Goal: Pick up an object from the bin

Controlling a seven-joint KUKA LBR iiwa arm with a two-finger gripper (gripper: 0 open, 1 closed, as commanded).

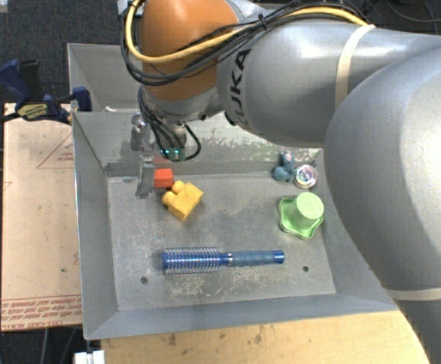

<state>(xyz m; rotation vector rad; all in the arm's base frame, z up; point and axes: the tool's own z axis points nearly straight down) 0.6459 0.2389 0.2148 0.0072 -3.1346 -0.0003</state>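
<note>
My gripper (144, 179) hangs under the orange-covered wrist at the bin's back left, one grey finger reaching down to the floor. A small orange-red block (163, 178) lies right beside that finger, on its right. A yellow toy block (182, 200) with a notched top sits just in front of and to the right of the orange one. I cannot see whether the finger touches the orange block.
A blue hairbrush (220, 260) lies along the bin's front. A green cup-like thing (302, 214) stands at the right, with a small blue-grey piece (283, 168) and a round shiny cap (305, 176) behind it. The arm spans the bin's upper right.
</note>
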